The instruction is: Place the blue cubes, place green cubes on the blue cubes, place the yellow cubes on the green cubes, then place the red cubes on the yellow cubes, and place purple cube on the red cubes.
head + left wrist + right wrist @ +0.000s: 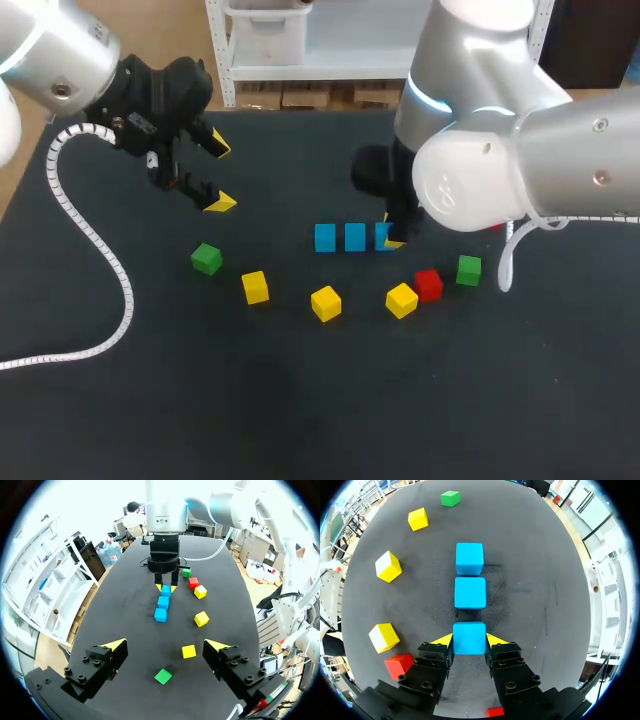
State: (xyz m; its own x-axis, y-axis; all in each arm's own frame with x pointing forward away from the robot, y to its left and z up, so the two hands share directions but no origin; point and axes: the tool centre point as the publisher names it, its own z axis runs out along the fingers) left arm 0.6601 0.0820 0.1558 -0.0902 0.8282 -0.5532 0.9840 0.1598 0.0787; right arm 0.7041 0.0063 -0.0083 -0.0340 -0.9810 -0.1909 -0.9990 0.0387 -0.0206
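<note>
Three blue cubes lie in a row mid-table. My right gripper (392, 238) (469, 641) is shut on the rightmost blue cube (383, 235) (469, 636), which sits on the table in line with the middle blue cube (355, 237) (470, 593) and the left blue cube (325, 237) (469, 558). My left gripper (219, 175) (167, 645) hangs open and holds nothing above the table's left, with a green cube (207, 259) (163, 676) ahead of it. Three yellow cubes (255, 287) (326, 303) (401, 299), a red cube (429, 284) and a second green cube (468, 270) lie in front of the row.
A second red cube (495, 711) lies under my right wrist, mostly hidden in the head view. A white coiled cable (95, 250) trails across the table's left side. The dark table (300, 420) is bare towards its front edge.
</note>
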